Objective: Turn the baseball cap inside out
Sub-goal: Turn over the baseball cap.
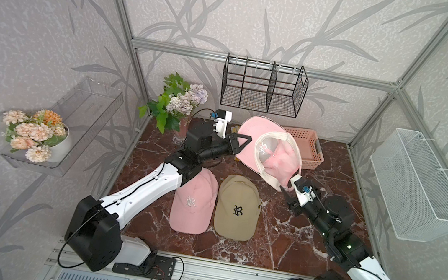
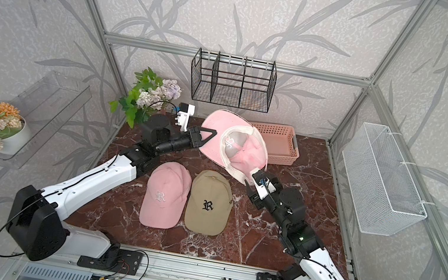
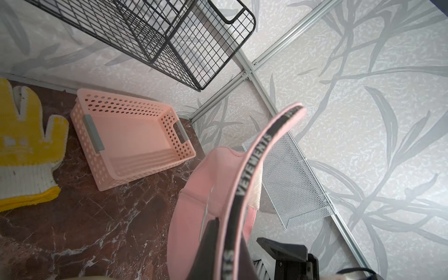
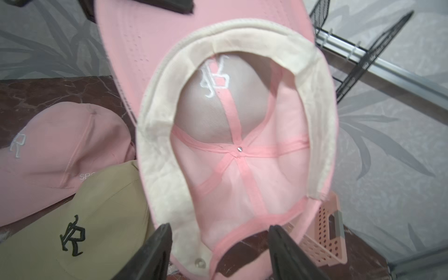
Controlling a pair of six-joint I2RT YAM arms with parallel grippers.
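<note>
noted nearest, on the glossy red-brown veined marble tabletop [image 1: 277, 237]: second pink cap [image 1: 193, 200] and tan cap [image 1: 237, 208], soft cotton, domed, crown up, just beside each other, each embroidered with a gothic r. found behind them the right gripper [image 4: 219, 226], black tapered fingers [image 4: 150, 252] spread wide to either side of the rear opening of the baseball cap [image 1: 278, 159]; cannot tell whether touching it. found the baseball cap held up clear of the marble, hollow facing the top views: cream sweatband, pink seam tapes crossing at a small metal rivet, thin translucent panels. found the left gripper [image 1: 242, 143] pinched tight on the stiff curved brim, edged with a black lettered band. beyond: perforated pink plastic basket [image 1: 312, 150], knitted yellow glove [image 3: 26, 145] on the marble, black wire rack [image 1: 263, 88] on the back wall.
</note>
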